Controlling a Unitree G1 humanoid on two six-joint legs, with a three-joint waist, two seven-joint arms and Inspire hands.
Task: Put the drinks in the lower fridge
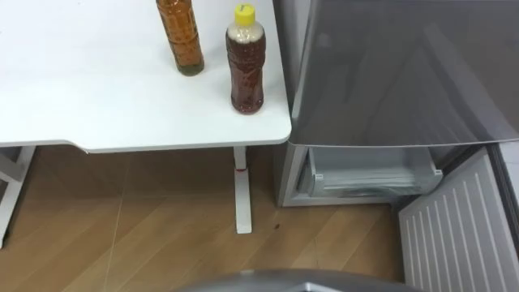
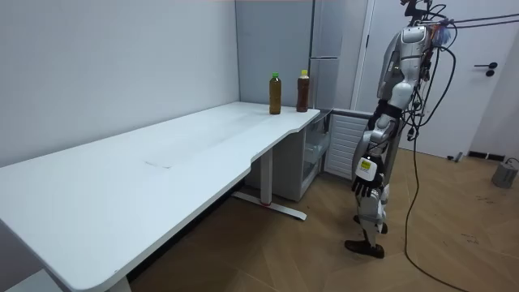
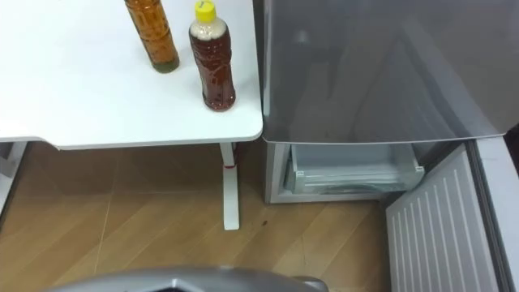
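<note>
Two drink bottles stand near the corner of the white table beside the fridge. One holds amber liquid and its top is cut off by the view's edge. The other is darker with a yellow cap and stands closer to the table's edge. The lower fridge compartment is open and shows a pale drawer, with its door swung out to the right. In the room view I stand facing the table corner and fridge. My left hand hangs by my side with relaxed fingers, holding nothing.
The grey upper fridge door is closed and overhangs the open compartment. A white table leg stands on the wooden floor just left of the fridge. A small metal pot sits on the floor far off at the room view's right.
</note>
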